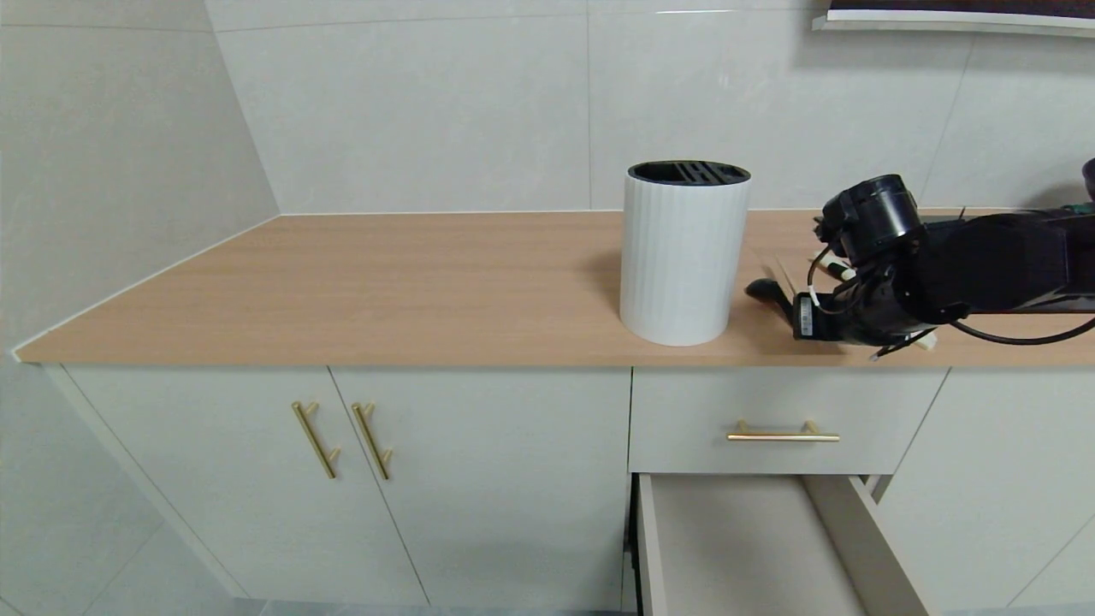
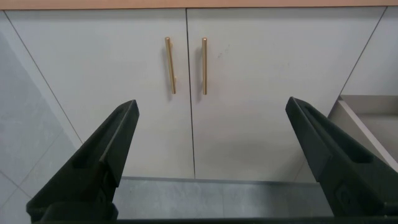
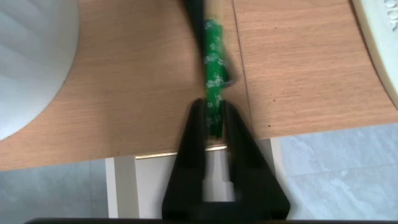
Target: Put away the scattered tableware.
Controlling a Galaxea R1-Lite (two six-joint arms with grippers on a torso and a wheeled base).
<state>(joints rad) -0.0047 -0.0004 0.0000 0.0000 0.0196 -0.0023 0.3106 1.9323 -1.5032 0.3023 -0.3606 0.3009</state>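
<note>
Right hand (image 3: 213,109) is clamped on a green patterned utensil (image 3: 213,56), at 3 o'clock of the white holder (image 1: 683,257). Left hand (image 2: 210,104) is spread wide apart

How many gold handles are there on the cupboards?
3: the left door handle, the right door handle, and the shut drawer handle under the counter. The open drawer may hide another.

I see the wooden table (image 1: 385,282) carrying a white ribbed holder (image 1: 684,257). Just right of it lie a dark-tipped utensil (image 1: 761,289) and pale sticks (image 1: 781,272).
</note>
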